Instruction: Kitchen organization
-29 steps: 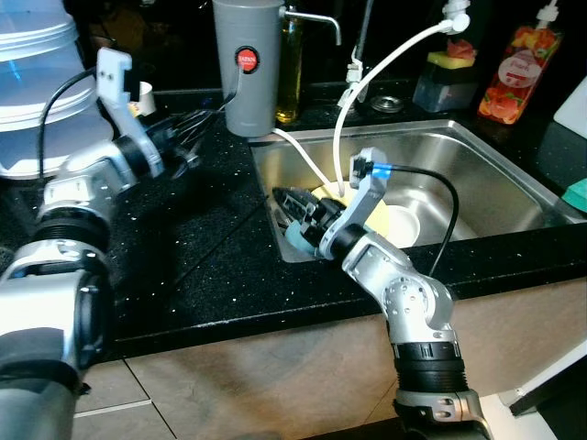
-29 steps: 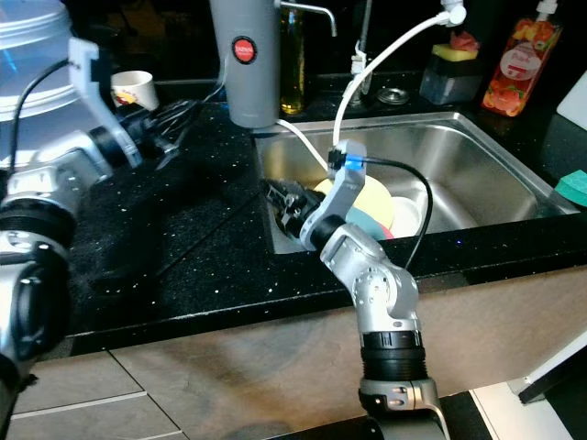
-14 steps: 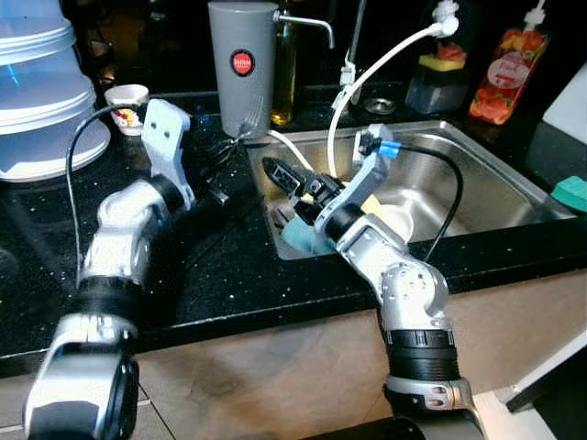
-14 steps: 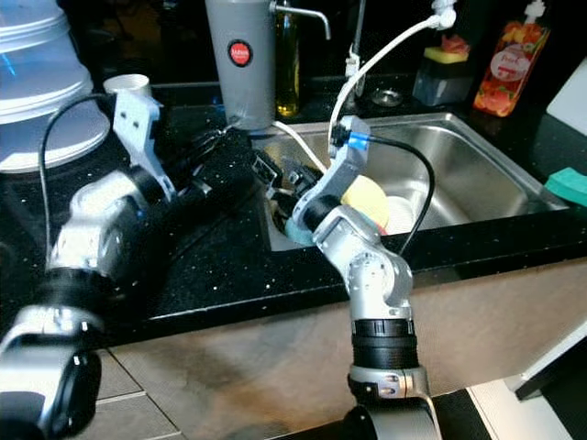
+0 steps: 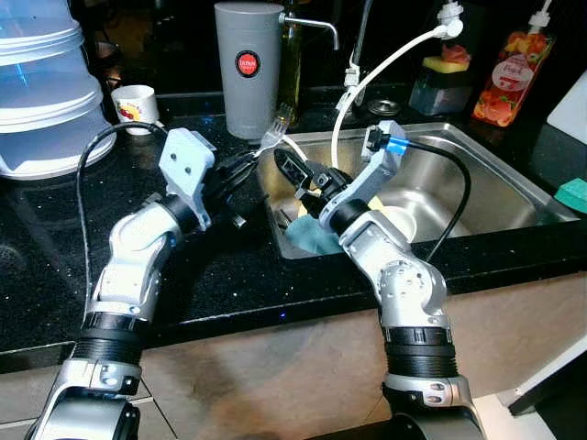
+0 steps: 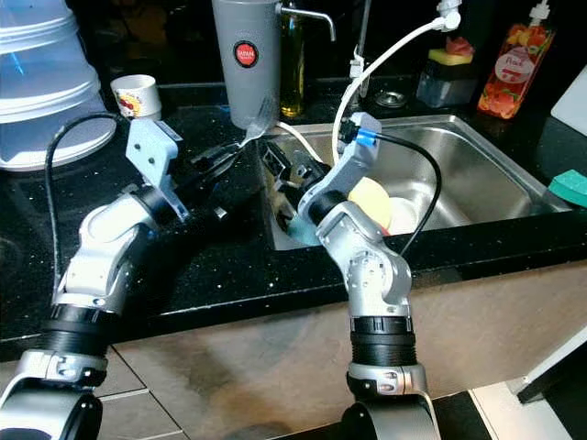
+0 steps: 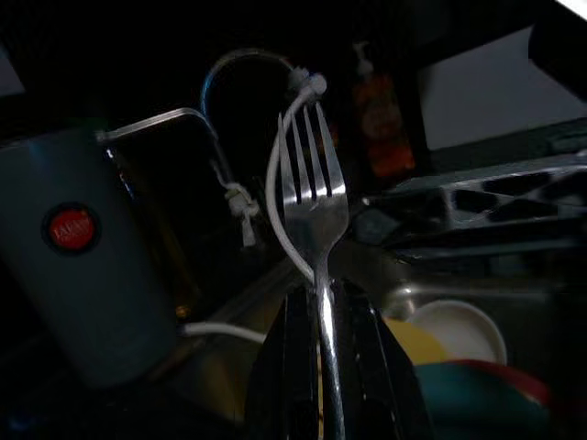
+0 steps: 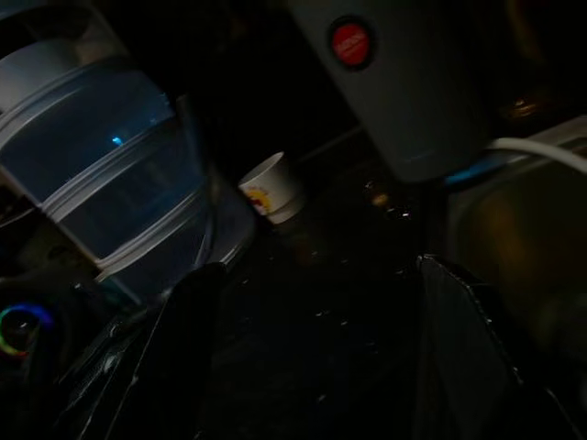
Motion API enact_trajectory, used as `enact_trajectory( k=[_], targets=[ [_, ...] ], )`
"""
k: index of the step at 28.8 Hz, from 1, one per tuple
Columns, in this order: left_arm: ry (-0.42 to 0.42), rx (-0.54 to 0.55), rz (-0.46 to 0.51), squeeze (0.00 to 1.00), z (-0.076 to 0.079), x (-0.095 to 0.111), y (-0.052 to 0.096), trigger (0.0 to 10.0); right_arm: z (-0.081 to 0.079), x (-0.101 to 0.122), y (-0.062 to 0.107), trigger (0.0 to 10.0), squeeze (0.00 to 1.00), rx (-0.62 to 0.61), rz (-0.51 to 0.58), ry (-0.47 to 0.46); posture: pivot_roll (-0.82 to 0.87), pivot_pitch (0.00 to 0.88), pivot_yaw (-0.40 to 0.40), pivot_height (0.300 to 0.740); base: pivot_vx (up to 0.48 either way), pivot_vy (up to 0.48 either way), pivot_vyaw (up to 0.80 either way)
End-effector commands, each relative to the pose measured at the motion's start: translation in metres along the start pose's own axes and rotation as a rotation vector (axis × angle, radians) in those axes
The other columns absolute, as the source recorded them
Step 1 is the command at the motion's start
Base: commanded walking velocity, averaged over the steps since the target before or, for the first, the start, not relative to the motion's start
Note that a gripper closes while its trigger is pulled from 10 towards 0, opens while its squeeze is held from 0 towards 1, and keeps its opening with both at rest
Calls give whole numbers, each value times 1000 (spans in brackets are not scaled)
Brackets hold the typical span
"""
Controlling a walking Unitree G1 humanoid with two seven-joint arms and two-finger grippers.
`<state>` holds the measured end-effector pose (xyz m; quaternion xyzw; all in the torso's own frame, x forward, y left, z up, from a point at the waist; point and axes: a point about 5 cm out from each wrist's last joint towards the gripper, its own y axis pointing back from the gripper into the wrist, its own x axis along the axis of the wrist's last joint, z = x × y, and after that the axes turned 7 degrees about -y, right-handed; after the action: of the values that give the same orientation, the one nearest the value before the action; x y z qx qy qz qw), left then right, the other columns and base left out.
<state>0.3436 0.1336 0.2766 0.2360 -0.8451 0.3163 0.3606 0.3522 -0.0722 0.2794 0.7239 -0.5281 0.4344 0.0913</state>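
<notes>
A silver fork stands tines-up over the sink's left rim, with my left gripper shut on its handle. In the left wrist view the fork rises between the two black fingers. My right gripper hovers just inside the steel sink at its left wall, pointing back toward the counter. It is open, with nothing between its spread fingers. In the sink lie a teal bowl, a yellow plate and a white bowl.
A grey canister and a white hose stand close behind the grippers. A white cup and stacked plastic containers sit at the back left of the black counter. A soap bottle stands behind the sink.
My left gripper has swung from the back left of the counter to the sink's rim, carrying the fork. The right gripper rose from the dishes toward the sink's left wall.
</notes>
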Motion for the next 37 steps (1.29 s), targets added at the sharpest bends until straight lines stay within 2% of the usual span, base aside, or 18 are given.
enact_trajectory(
  k=[1, 7, 13, 17, 20, 26, 27, 32, 33, 37],
  targets=[
    [29, -24, 1, 0, 10, 2, 0, 0, 2, 1, -2, 10000, 0, -21, 10, -5, 32, 83, 5, 740, 0, 0, 0],
    [29, -33, -12, 0, 19, 4, 3, 0, 2, 4, -4, 10000, 0, -19, 37, -45, 37, 82, 8, 740, 0, 0, 0],
    [20, -34, -19, 0, 21, 4, 5, 0, 1, 5, -4, 10000, 0, -12, 47, -61, 37, 82, 7, 740, 0, 0, 0],
    [9, 0, -37, 0, 17, 1, 6, 0, 0, 7, -4, 10000, 0, -1, 62, -88, 38, 83, 6, 740, 0, 0, 0],
    [-23, 57, -99, 0, 8, -5, 10, 0, 0, 11, -4, 10000, 0, 1, 81, -114, 36, 83, 8, 740, 0, 0, 0],
    [-32, 75, -105, 0, 6, -4, 11, 0, -1, 12, -4, 10000, 24, 13, 84, -122, 36, 82, 8, 740, 0, 0, 0],
    [-30, 78, -103, 0, 6, -4, 11, 0, -3, 11, -4, 10000, 1000, 30, 82, -127, 35, 72, 6, 740, 0, 0, 0],
    [-20, 71, -88, 0, 7, -2, 11, 0, -5, 11, -5, 10000, 1000, 43, 74, -119, 35, 72, 6, 740, 0, 0, 0],
    [-19, 63, -85, 0, 9, -2, 11, 0, -6, 9, -5, 10000, 0, 53, 61, -103, 39, 70, 3, 740, 0, 0, 0],
    [-10, 45, -69, 0, 14, 0, 8, 0, -9, 3, -6, 10000, 0, 66, 23, -63, 39, 70, 3, 740, 0, 0, 0]
  ],
)
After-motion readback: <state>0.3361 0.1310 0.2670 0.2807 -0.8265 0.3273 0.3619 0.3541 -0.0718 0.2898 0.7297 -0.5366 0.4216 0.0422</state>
